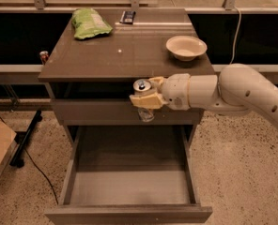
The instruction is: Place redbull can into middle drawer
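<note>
pincer [145,97] grips upright silver redbull can [143,102] | above open middle drawer [129,186]

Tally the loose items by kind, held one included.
Cans: 2, the redbull can held in the gripper above the open middle drawer, and a small red can left of the cabinet
Bags: 1, the green bag
Bowls: 1, the bowl
Other: 1, a small dark object
Total: 5
</note>
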### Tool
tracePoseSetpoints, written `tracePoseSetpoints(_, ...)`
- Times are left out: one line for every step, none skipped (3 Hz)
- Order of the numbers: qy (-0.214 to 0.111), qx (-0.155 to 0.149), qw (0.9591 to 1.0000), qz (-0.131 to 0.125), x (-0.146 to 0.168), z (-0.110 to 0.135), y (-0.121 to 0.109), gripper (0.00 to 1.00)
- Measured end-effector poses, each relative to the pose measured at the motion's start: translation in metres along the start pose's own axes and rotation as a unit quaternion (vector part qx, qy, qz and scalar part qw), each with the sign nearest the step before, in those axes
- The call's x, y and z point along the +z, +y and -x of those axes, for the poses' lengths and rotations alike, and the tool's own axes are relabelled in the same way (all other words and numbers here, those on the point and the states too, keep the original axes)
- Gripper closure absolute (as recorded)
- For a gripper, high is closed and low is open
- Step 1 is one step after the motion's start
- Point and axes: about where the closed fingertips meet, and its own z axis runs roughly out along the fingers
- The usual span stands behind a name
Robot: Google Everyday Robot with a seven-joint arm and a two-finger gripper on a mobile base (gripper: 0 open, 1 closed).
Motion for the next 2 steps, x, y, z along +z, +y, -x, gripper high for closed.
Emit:
tracePoseSetpoints(-0.005,0.028,0.9995,-0.013,0.0083,-0.0391,0.0050,1.00)
tracePoseSetpoints(-0.003,0.023,0.9997,-0.012,0.0093,-0.0386,0.0068,1.00)
